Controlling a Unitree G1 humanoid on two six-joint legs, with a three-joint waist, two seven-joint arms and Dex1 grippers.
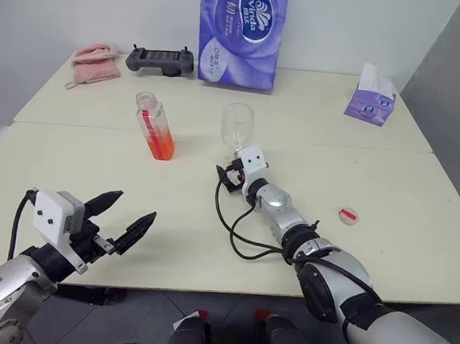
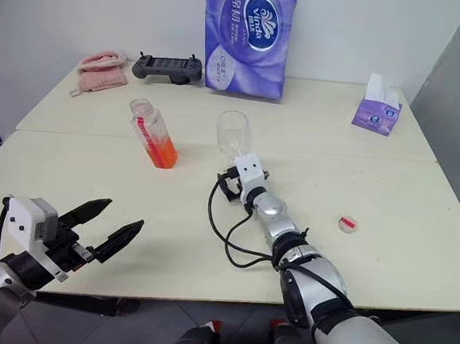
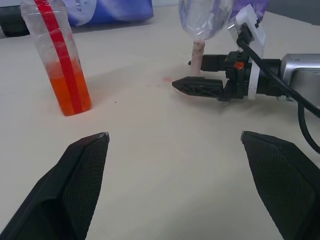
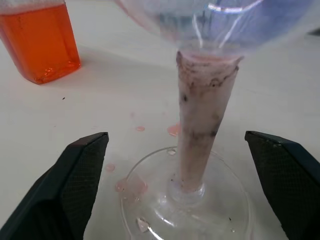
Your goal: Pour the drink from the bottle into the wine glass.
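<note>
We see our right hand (image 1: 231, 177) with its fingers apart on either side of the wine glass (image 1: 237, 128) stem, not touching it; the glass stands upright on the counter (image 1: 400, 233) just ahead of this hand. The uncapped bottle (image 1: 155, 125), its orange-red drink (image 1: 161, 144) low inside, stands to the left of this hand. Our left hand (image 1: 127, 218) hovers nearer us, fingers spread wide and empty. A small red cap (image 1: 348, 216) lies off to the right.

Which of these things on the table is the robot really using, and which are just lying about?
In use: small clear plastic bottle holding orange-red drink; clear stemmed wine glass; small red-and-white round cap.

Lying about: big purple tissue pack, small purple tissue box, pink cloth, black handheld controller.
</note>
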